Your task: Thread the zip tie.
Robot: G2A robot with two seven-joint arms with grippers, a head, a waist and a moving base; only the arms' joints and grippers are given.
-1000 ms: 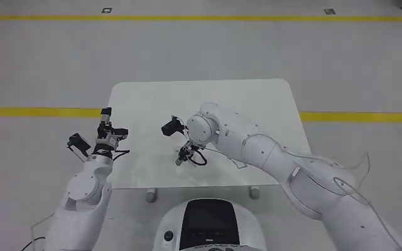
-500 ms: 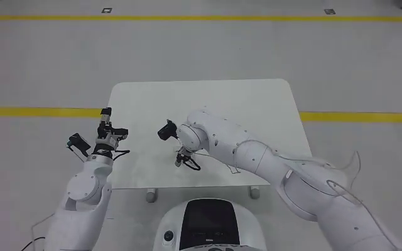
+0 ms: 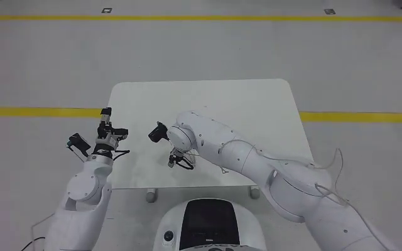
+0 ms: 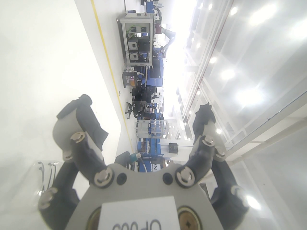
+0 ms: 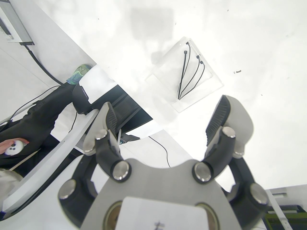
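I have two grippers, and both are empty. My right gripper point(image 5: 165, 108) hangs over the white table point(image 3: 251, 100) with its two fingers spread wide and nothing between them. Just beyond its fingertips one clear tray point(image 5: 163, 77) lies flat on the table, near an edge. In that tray lie the black zip ties point(image 5: 183, 70). I count four, their tails bunched together at one end and their heads fanned apart at the other, none of them threaded. My left gripper point(image 4: 144, 107) is off by the table's left side, well apart from the right one point(image 3: 173, 162), and its two fingers also stand wide apart, gripping nothing.
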